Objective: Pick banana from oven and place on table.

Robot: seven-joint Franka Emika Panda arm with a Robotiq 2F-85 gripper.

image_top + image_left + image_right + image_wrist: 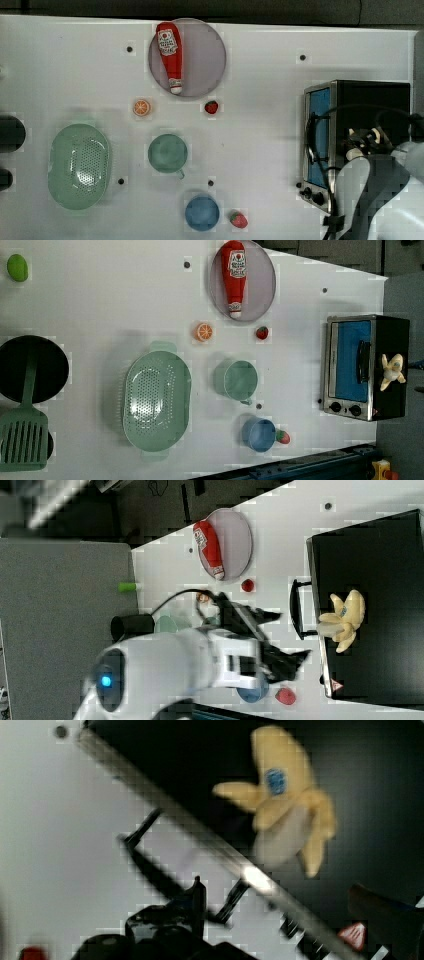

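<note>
Close under the wrist camera I see the gripper (280, 915), its jaws spread nearly as wide as they go and holding nothing. Just beyond them lies the banana (285, 815), on the black top of the oven (165, 755) (not inside it), peel flaps splayed and the blue sticker facing up. From the right view, the banana (345, 617) sits near the front edge of the oven (380, 555) roof, above the door handle, and the gripper (285, 640) hovers in front of the door, apart from the fruit. On my top view the arm (370, 195) covers part of the oven (370, 92). Out on the white bench (265, 140) I can see a ketchup bottle (170, 55) lying on a round plate (207, 55), an orange slice (141, 107), two strawberries (211, 107), a green cup (167, 153), a blue cup (202, 213) and a green colander (79, 166).
</note>
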